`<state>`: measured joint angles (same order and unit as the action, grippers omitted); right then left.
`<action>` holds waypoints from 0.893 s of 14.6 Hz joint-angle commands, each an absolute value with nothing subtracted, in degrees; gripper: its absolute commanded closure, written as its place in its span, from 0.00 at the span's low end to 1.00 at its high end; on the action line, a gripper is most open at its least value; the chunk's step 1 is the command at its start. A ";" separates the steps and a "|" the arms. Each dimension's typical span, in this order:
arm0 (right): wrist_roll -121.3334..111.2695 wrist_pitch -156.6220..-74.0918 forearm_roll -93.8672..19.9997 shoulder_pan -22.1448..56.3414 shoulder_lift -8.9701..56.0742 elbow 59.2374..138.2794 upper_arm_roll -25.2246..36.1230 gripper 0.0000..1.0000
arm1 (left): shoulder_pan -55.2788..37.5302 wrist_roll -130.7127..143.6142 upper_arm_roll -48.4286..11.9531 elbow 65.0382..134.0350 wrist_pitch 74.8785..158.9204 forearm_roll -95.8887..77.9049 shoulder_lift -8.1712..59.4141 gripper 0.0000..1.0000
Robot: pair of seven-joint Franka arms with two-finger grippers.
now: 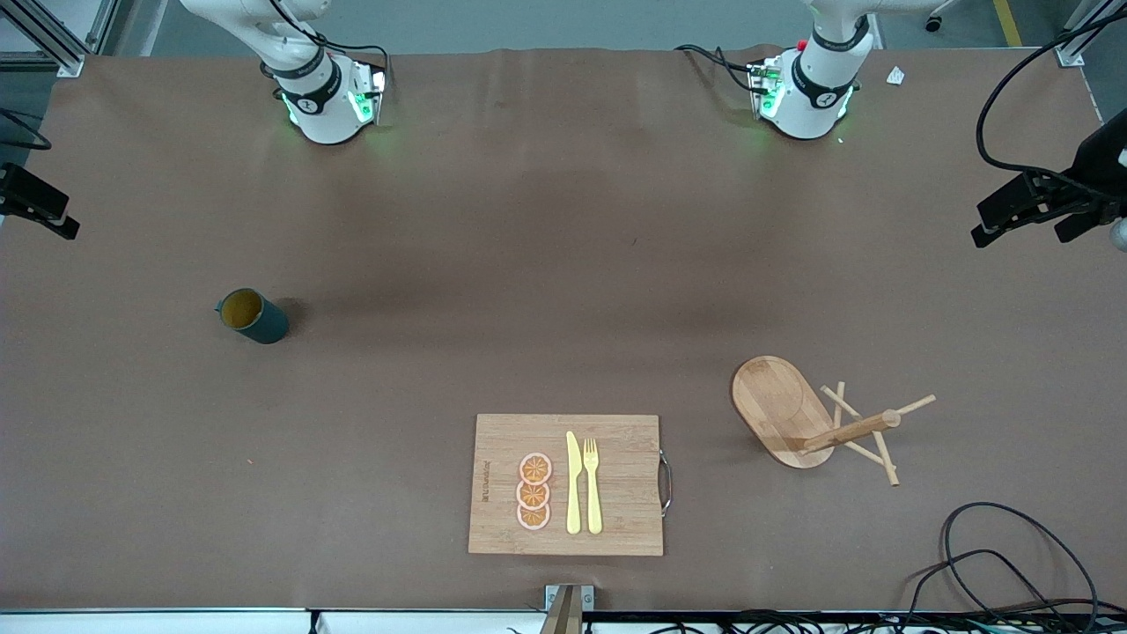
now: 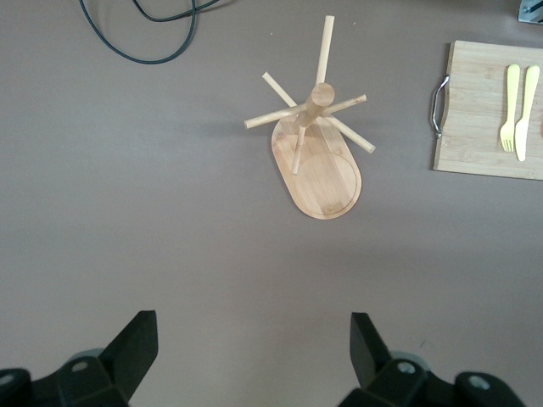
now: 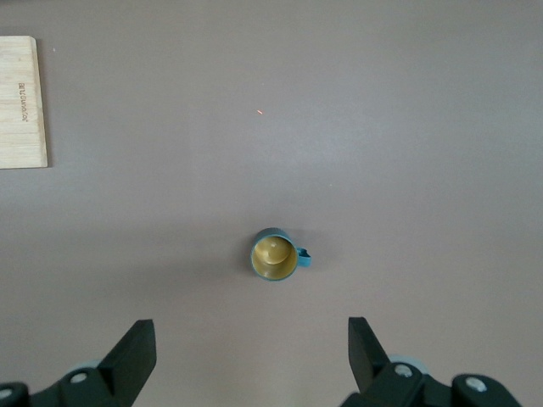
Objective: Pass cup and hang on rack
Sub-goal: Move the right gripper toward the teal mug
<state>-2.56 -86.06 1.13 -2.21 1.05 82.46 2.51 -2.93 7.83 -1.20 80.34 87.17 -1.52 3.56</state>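
Standing upright, teal cup (image 3: 274,255), ochre inside, loop handle; left claw (image 2: 253,356), right claw (image 3: 251,356) wide open, empty.

The cup (image 1: 254,316) stands alone toward the right arm's end of the bench (image 1: 546,264), bare surface on every side of it. The rack (image 1: 814,418) stands toward the left arm's end, pegs sticking outward around its post. The cutting board (image 1: 568,484), nearer the front camera, lies between them, well apart from both. Each end effector hangs open-fingered over bare bench: right end effector (image 3: 246,360), left end effector (image 2: 250,356).
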 commanded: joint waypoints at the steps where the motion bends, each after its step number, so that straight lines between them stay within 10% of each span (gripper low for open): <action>1: -1.85 -86.13 0.79 -2.64 0.44 83.50 2.46 0.00 | -3.25 7.64 -1.58 82.16 89.63 -1.58 2.82 0.00; 13: -1.85 -91.40 -1.23 -2.64 -0.97 93.42 2.72 0.00 | -2.72 6.59 -2.02 81.83 89.21 -1.32 3.16 0.00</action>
